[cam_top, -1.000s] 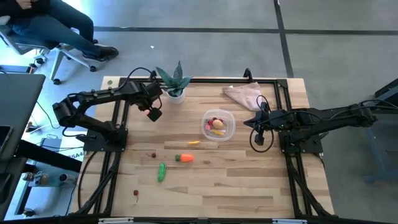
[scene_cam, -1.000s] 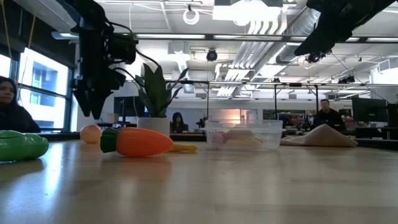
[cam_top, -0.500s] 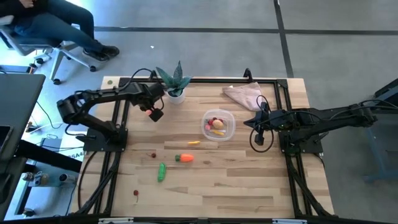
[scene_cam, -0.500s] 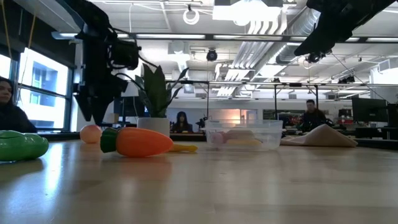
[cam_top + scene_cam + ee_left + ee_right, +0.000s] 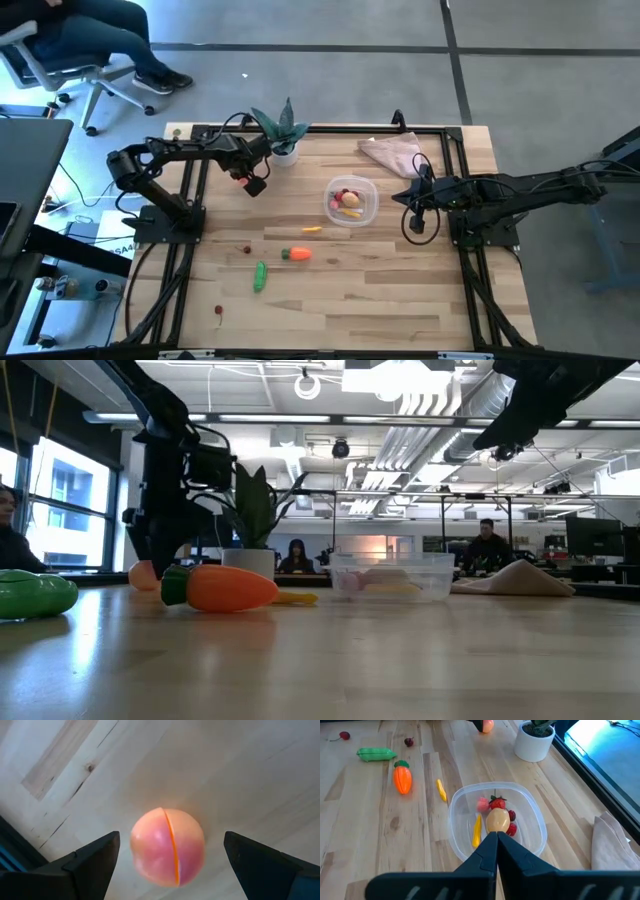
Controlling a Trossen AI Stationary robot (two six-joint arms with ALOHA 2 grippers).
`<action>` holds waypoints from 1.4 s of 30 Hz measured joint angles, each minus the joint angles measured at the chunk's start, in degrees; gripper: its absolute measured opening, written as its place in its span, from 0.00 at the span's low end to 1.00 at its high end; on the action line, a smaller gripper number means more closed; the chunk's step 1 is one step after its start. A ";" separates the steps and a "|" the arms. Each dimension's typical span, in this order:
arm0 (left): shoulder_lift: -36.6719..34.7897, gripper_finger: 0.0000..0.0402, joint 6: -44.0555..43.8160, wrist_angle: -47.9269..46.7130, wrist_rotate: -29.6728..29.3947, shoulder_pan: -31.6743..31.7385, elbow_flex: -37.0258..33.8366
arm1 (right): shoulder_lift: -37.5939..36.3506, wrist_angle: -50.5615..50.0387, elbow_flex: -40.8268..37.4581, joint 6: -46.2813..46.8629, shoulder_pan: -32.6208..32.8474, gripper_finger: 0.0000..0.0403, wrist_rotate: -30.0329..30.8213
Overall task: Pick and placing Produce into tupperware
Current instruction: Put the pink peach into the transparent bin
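Note:
The pink-orange peach (image 5: 167, 846) rests on the wooden table near its far left part. My left gripper (image 5: 171, 840) hangs over it, open, with one finger (image 5: 95, 862) on each side and a gap to the fruit. In the low view the peach (image 5: 140, 575) shows partly behind that gripper (image 5: 160, 555). The round clear tupperware (image 5: 351, 200) holds a beige potato (image 5: 497, 819), red berries and a yellow piece. My right gripper (image 5: 415, 205) is shut and hovers just right of the tupperware. The carrot (image 5: 296, 254), cucumber (image 5: 260, 276) and a yellow piece (image 5: 312, 229) lie on the table.
The spiky plant in its white pot (image 5: 282, 135) stands at the far edge, close behind my left gripper. A pinkish-beige cloth (image 5: 392, 152) lies at the far right. Tiny red berries (image 5: 247, 249) (image 5: 218, 310) lie toward the near left. People sit beyond the table.
My left gripper has moved slightly toward the table's right and come down over the peach, staying open. The peach, tupperware and right arm have kept still.

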 joint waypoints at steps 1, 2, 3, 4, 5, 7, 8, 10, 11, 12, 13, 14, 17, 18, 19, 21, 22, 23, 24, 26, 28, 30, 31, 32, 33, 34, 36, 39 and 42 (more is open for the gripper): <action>0.04 0.87 0.04 -0.28 -0.01 0.16 0.00 | 0.00 0.00 0.00 0.02 0.01 0.00 0.00; 0.04 0.87 0.15 -0.61 -0.07 0.59 0.00 | 0.02 0.00 0.00 0.00 -0.01 0.00 -0.02; 0.04 0.87 0.14 -0.82 -0.05 0.89 0.00 | 0.02 0.00 0.00 0.00 -0.01 0.00 0.00; 0.04 0.87 0.07 -0.97 -0.04 1.36 0.00 | -0.01 0.00 0.00 0.00 0.01 0.00 -0.02; 0.04 0.87 -0.11 -1.24 -0.05 1.84 0.02 | 0.02 0.00 0.00 0.00 -0.01 0.00 -0.02; 0.04 0.87 -0.32 -1.92 -0.02 2.90 0.02 | -0.01 0.00 0.00 0.00 0.01 0.00 -0.02; 0.04 0.87 -0.43 -2.01 -0.04 3.37 0.02 | 0.02 -0.01 0.00 0.00 0.00 0.00 -0.02; 0.04 0.87 -0.97 -1.99 -0.03 4.00 0.02 | -0.01 0.00 0.00 0.00 -0.01 0.00 0.00; 0.04 0.87 -1.06 -1.94 -0.02 4.19 0.02 | 0.02 0.00 0.00 0.00 0.00 0.00 -0.02; 0.04 0.87 -1.16 -1.74 -0.02 4.20 0.02 | 0.02 0.00 0.00 0.00 0.01 0.00 0.00; 0.04 0.87 -1.17 -1.58 -0.02 4.19 0.02 | -0.01 0.00 0.00 0.00 0.00 0.00 -0.02; 0.04 0.87 -1.15 -1.48 0.00 4.07 0.02 | 0.02 0.00 0.00 0.00 -0.01 0.00 -0.02; 0.04 0.87 -0.74 -1.47 1.02 4.07 0.02 | 0.01 0.00 0.00 0.00 0.01 0.00 0.00; 0.04 0.87 -0.73 -1.45 1.63 4.07 0.02 | 0.02 0.00 0.00 0.00 0.01 0.00 -0.01; 0.04 0.87 -0.73 -1.46 2.18 4.07 0.02 | 0.00 0.00 0.00 0.00 -0.01 0.00 -0.01; 0.04 0.87 -0.62 -1.45 2.41 4.07 0.02 | 0.02 0.00 0.00 0.00 0.01 0.00 0.00; 0.04 0.87 -0.42 -1.45 2.45 4.07 0.02 | 0.02 0.00 0.00 0.00 0.01 0.00 -0.02; 0.04 0.87 -0.29 -1.41 2.45 4.07 0.02 | 0.02 0.00 0.00 0.00 0.01 0.00 0.00; 0.04 0.87 -0.28 -1.39 2.45 4.09 0.02 | 0.02 0.00 0.00 0.00 0.01 0.00 -0.02; 0.04 0.87 -0.28 -1.38 2.56 4.07 0.02 | 0.02 0.00 0.00 0.00 0.01 0.00 -0.02; 0.04 0.86 -0.26 -1.38 2.58 4.07 0.02 | 0.02 0.00 0.00 0.00 -0.01 0.00 0.00; 0.04 0.84 -0.22 -1.42 2.58 4.07 0.02 | 0.02 0.00 0.00 0.00 0.01 0.00 -0.02; 0.04 0.82 -0.18 -1.49 2.58 4.07 0.02 | 0.02 0.00 0.00 0.00 -0.01 0.00 -0.01; 0.04 0.80 -0.16 -1.55 2.58 4.07 0.02 | 0.01 0.00 0.00 0.00 0.00 0.00 -0.01; 0.04 0.78 -0.16 -1.55 2.58 4.07 0.02 | 0.02 0.00 0.00 0.00 0.01 0.00 -0.02; 0.04 0.76 -0.18 -1.54 2.59 4.07 0.02 | 0.02 0.00 0.00 0.00 0.01 0.00 -0.01; 0.04 0.73 -0.35 -1.54 3.09 4.07 0.02 | 0.02 0.00 0.00 0.02 -0.01 0.00 -0.02; 0.04 0.69 -0.56 -1.56 4.28 4.07 0.02 | 0.02 0.00 0.00 0.00 0.00 0.00 -0.02; 0.04 0.66 -0.56 -1.54 4.31 4.07 0.02 | 0.01 0.00 0.00 0.00 0.01 0.00 -0.02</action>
